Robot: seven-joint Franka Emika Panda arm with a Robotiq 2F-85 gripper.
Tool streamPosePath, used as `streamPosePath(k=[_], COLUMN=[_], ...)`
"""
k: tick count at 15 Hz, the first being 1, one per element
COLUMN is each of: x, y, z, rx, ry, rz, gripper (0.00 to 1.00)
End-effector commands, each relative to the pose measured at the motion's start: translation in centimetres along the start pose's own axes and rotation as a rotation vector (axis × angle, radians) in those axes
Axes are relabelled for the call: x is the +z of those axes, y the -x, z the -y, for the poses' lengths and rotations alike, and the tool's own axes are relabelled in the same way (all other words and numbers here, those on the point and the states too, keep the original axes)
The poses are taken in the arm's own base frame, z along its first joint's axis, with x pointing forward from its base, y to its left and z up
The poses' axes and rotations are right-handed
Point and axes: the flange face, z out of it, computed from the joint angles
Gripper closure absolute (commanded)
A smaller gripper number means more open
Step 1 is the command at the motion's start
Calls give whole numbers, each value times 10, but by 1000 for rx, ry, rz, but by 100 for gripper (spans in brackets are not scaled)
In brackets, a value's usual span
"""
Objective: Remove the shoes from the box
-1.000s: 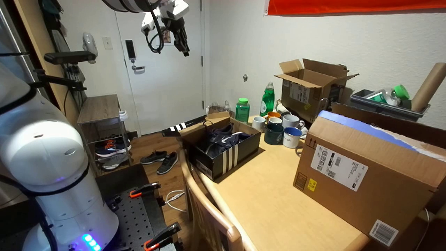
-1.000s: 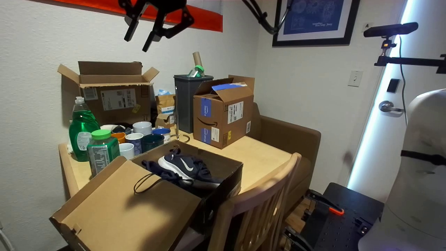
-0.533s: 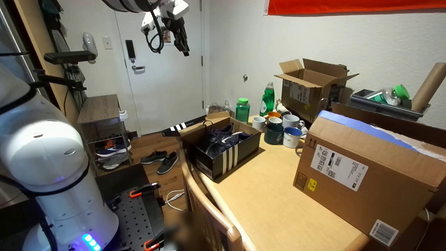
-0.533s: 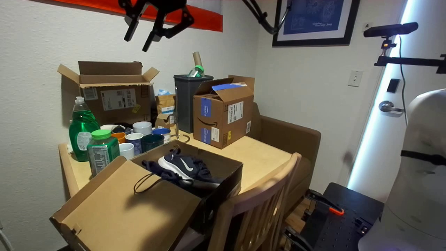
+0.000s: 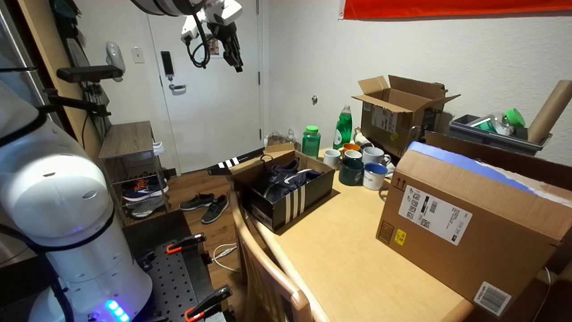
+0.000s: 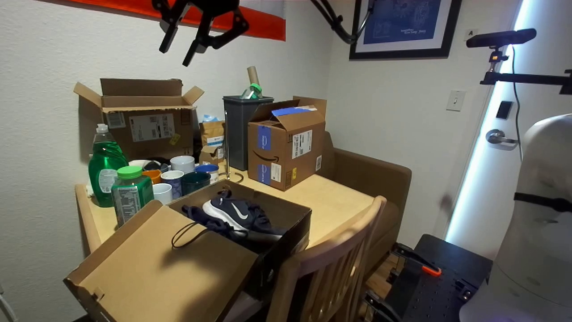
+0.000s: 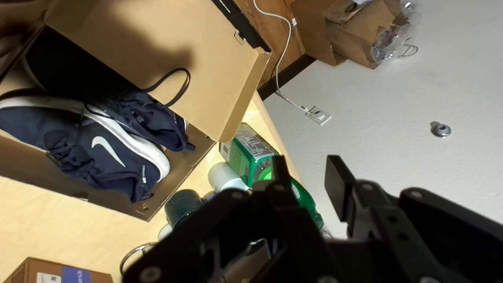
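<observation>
Two navy shoes lie side by side in the black box with white stripes [image 5: 317, 192], which stands open at the table's edge. The upper shoe [image 7: 106, 145] shows a white swoosh and white sole; its partner [image 7: 145, 122] is partly shaded in the wrist view. A dark lace loop [image 6: 183, 235] hangs over the tan lid [image 6: 170, 277], folded back beyond the table. High above the table, my gripper [image 6: 175, 58] hangs well clear of box and shoes. In the wrist view its fingers [image 7: 340, 188] stand apart with only background between them.
Mugs [image 6: 172, 181], a green-capped jar [image 5: 311, 142] and a green soap bottle [image 5: 343, 127] crowd beside the box. A large brown carton [image 5: 447, 241] stands on the table, and a flapped carton [image 6: 147, 129] by the wall. A wooden chair [image 6: 330, 264] is against the table edge.
</observation>
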Motion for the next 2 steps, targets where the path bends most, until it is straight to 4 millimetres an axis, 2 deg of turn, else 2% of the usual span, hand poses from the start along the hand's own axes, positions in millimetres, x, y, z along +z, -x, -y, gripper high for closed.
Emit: streamPosePath(k=[1,2], x=[0,0], y=[0,0], z=[0,0], rx=[0,0], ry=[1,1], rz=[0,0], gripper=[68,68])
